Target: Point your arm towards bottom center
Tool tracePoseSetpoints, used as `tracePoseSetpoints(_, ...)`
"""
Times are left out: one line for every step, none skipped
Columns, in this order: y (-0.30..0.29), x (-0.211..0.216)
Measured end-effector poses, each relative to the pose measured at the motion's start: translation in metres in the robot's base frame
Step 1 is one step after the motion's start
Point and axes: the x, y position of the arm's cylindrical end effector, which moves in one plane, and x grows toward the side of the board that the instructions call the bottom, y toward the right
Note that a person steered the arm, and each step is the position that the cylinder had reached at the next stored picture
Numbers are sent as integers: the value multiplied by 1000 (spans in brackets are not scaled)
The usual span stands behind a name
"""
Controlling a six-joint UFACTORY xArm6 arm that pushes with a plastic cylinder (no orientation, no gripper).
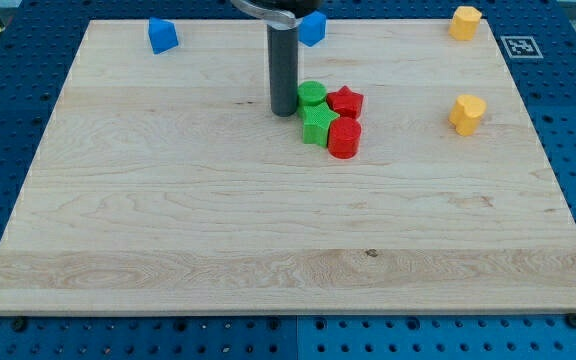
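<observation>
Pale wooden board (268, 230) is set on a blue perforated table (8, 60). My tip (285, 112), a bare dark rod without jaws, is planted just left of four clustered blocks: green cylinder (312, 95), green star (316, 126), red star (345, 101), red cylinder (344, 138). Two blue blocks (162, 36) (311, 28) and two yellow blocks (464, 22) (467, 114) are placed well apart. Bottom centre (288, 290) is unoccupied.
</observation>
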Motion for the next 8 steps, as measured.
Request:
tracePoseSetpoints(0, 0)
tracePoseSetpoints(0, 1)
tracePoseSetpoints(0, 1)
tracePoseSetpoints(0, 1)
tracePoseSetpoints(0, 1)
tracePoseSetpoints(-8, 5)
tracePoseSetpoints(-22, 27)
tracePoseSetpoints(-17, 52)
